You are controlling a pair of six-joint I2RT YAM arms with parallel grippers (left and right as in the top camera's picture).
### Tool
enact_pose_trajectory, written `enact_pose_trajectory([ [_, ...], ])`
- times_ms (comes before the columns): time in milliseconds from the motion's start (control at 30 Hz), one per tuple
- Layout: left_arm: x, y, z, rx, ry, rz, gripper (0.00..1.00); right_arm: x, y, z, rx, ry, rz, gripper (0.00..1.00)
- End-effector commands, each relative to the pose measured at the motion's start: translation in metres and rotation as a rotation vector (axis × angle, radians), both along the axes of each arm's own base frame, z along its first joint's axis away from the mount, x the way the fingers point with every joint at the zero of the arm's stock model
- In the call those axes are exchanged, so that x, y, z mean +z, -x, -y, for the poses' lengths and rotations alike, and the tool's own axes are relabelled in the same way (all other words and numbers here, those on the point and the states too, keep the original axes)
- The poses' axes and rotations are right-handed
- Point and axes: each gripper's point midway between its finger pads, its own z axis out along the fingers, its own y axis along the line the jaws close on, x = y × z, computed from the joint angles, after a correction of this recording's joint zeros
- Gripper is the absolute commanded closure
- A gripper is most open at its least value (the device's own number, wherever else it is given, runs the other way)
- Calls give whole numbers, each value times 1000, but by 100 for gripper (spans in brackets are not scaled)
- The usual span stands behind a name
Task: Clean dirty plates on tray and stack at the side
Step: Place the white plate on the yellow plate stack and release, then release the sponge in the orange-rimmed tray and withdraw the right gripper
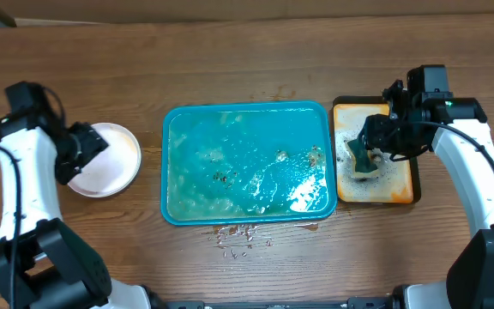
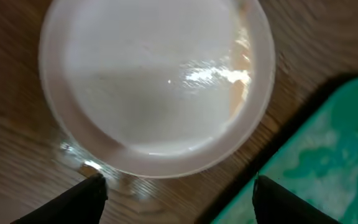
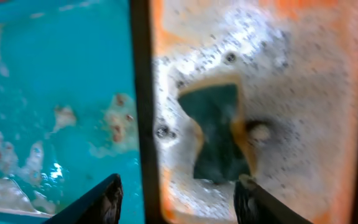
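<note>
One stack of white plates (image 1: 105, 159), count within unclear, on wooden table (image 1: 230, 60) left of one wet teal tray (image 1: 168, 172). One foamy orange tray (image 1: 406, 193), one sponge (image 1: 363, 159). Left gripper (image 2: 179, 193) and right gripper (image 3: 179, 196): spread, empty.

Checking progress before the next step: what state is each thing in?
Teal rectangular plastic tray: no plates, wet, foamy, food specks.
White round shallow plate: beside the tray, looks clean.
Narrow orange tray: covered in foam.
Green-yellow sponge: lying in foam, ungripped.
Left gripper: open, by plate.
Right gripper: open, over sponge.
</note>
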Motion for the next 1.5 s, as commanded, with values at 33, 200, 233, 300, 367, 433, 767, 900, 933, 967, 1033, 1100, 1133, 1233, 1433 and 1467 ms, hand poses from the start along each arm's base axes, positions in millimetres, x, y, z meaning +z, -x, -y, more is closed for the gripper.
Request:
enact_pose_trajectory([
  [33,2,-8,54,-202,44,-18,19,14,-10,-24,90,-60,78,36],
  [200,-1,7,91,-316,67,-102,15,6,-3,-16,93,41,43,31],
  [233,-1,11,96,-328,73,-120,14,4,1,-15,85,44,22,28],
  [300,-2,22,105,-348,87,-166,11,2,8,-15,61,37,-14,0],
  [367,-2,34,110,-358,102,-218,5,1,15,-14,47,33,-46,0],
  [433,-1,47,112,-361,116,-267,4,0,21,-15,46,30,-73,0],
  [767,7,76,129,-457,176,-360,4,5,43,-13,21,27,-114,0],
  [900,16,79,135,-487,149,-291,3,17,54,-5,-37,57,-32,0],
  [933,19,80,136,-491,140,-262,2,21,57,-4,-39,59,-2,0],
  [967,23,79,138,-495,137,-224,2,24,60,-3,-40,57,27,0],
  [1033,29,80,139,-500,119,-149,0,31,68,-3,-42,54,95,0],
  [1100,36,83,139,-504,93,-70,0,37,74,-2,-43,51,155,0],
  [1133,39,84,140,-506,81,-32,0,41,78,-2,-42,49,193,0],
  [1233,52,89,140,-511,34,114,0,54,90,-1,-44,47,298,0],
  [1433,82,98,140,-513,-66,412,0,89,114,6,-66,55,495,0],
  [1467,86,100,140,-513,-78,447,1,95,118,6,-70,53,520,0],
])
